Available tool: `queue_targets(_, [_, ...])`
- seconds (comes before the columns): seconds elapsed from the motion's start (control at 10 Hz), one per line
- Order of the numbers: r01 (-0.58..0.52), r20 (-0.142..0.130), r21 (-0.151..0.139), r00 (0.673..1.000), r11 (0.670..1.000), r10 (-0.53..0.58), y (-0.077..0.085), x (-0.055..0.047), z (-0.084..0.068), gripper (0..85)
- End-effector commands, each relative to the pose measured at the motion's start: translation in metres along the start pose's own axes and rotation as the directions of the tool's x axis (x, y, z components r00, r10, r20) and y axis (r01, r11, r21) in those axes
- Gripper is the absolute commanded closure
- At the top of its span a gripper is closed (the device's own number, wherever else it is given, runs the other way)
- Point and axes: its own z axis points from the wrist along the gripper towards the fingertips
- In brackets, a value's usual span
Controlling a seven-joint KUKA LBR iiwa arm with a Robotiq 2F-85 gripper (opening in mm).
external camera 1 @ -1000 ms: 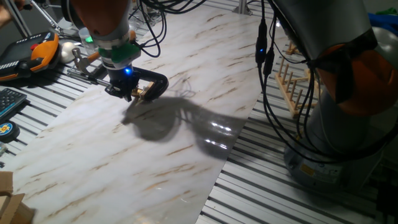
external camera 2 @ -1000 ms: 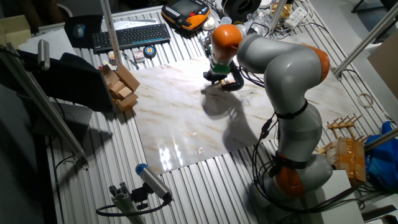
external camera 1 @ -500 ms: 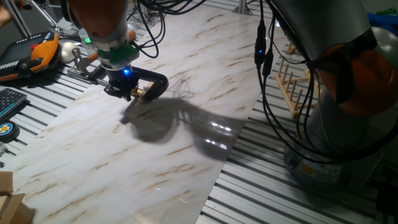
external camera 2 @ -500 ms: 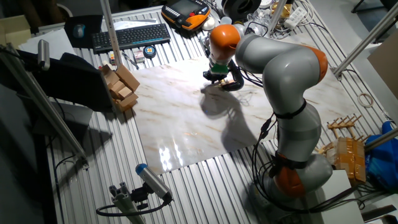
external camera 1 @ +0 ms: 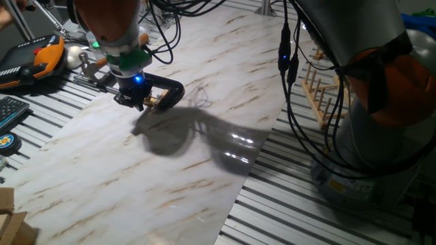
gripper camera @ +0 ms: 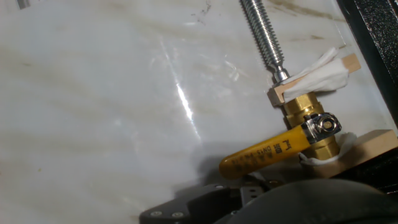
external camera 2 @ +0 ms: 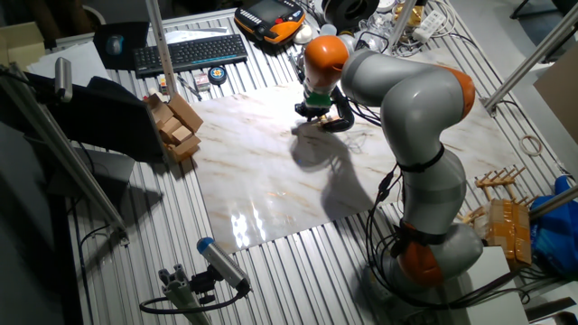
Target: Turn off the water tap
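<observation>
hand (external camera 1: 139, 102) pointing down at tabletop's (external camera 1: 177, 163) 10 o'clock corner, opening cannot be told | small brass water tap with yellow lever (gripper camera: 283, 148) clamped between wood pads in black C-clamp (external camera 1: 170, 90), directly under hand

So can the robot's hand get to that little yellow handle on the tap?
Probably yes. The gripper hangs right over the water tap, and the yellow handle sticks out bare above the marble table with nothing covering it.
</observation>
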Motion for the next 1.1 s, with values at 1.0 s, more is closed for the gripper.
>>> queue_targets(1.0, [-0.030, -0.022, -0.019, 0.999, 0.999, 0.029, 0.0015, 0.0024, -0.0068, 85.0])
